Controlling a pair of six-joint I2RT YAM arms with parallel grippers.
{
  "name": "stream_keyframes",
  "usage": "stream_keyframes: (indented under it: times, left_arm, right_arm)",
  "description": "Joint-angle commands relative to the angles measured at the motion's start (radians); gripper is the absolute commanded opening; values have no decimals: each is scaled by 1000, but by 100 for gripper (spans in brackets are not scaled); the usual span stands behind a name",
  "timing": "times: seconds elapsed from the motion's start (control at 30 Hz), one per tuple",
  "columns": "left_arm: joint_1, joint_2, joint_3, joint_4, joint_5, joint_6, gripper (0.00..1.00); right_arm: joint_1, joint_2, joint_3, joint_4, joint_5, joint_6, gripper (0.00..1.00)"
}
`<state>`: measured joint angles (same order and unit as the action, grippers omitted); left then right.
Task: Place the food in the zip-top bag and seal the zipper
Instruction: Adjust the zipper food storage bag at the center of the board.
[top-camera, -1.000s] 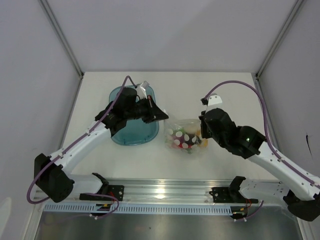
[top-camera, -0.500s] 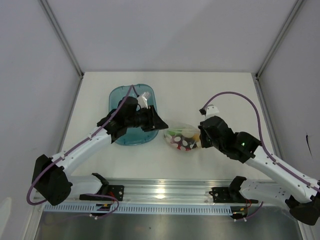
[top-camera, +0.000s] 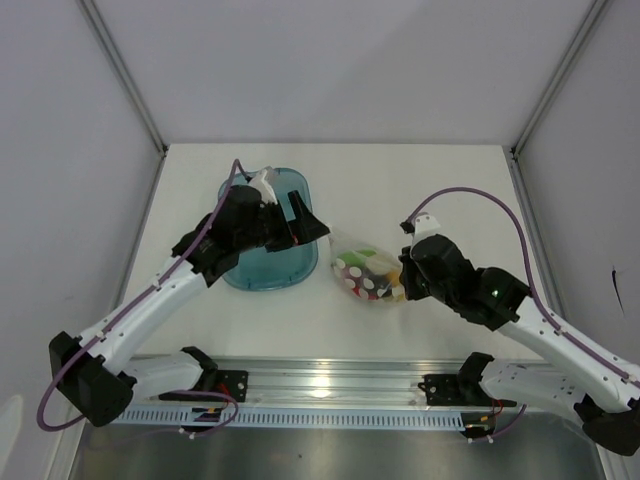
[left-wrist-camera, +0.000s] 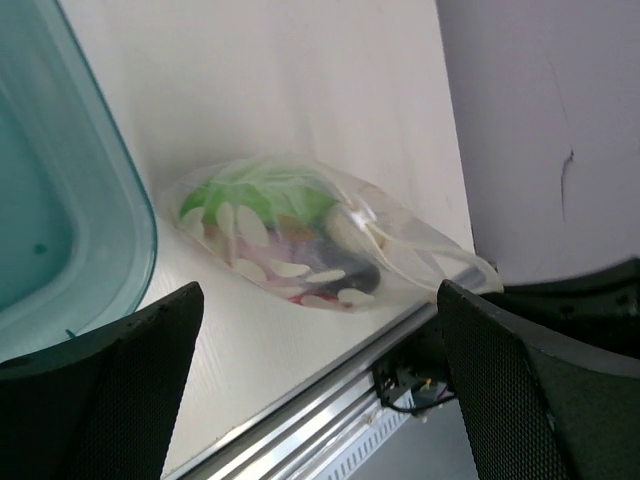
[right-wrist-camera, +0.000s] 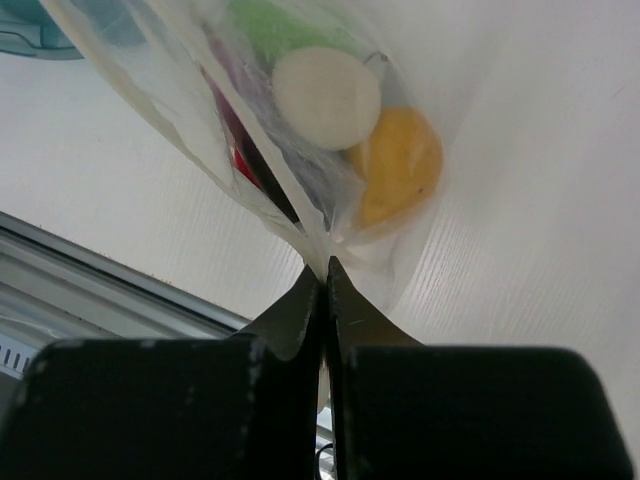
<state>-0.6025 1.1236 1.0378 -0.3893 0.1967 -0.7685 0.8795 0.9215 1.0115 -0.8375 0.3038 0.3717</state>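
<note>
The zip-top bag (top-camera: 368, 275) lies on the white table just right of centre, clear with white dots and full of the food. Through its film I see a white ball (right-wrist-camera: 327, 97), a yellow-orange piece (right-wrist-camera: 400, 165), a light green pod (left-wrist-camera: 250, 195) and something red (right-wrist-camera: 238, 155). My right gripper (right-wrist-camera: 325, 268) is shut on the bag's gathered right edge (top-camera: 403, 280). I cannot make out the zipper strip itself. My left gripper (top-camera: 312, 225) is wide open over the tub's right rim, left of the bag and clear of it (left-wrist-camera: 320, 390).
A teal translucent tub (top-camera: 262, 250) sits left of the bag, its rim (left-wrist-camera: 140, 230) a short way from the bag's left end. The metal rail (top-camera: 320, 385) runs along the near table edge. Grey walls close in the back and sides.
My left gripper went from shut to wide open and drew back from the bag's left end toward the tub. The bag now rests lower on the table, still pinched by the right gripper.
</note>
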Motion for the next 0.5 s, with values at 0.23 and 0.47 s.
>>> stream_keyframes:
  times: [0.23, 0.47]
  left_arm:
    - [142, 39, -97, 324, 163, -9, 82]
    - [156, 171, -229, 907, 553, 57, 78]
  right_arm:
    - [4, -24, 21, 6, -15, -31, 0]
    - [-1, -12, 22, 12, -66, -50, 0]
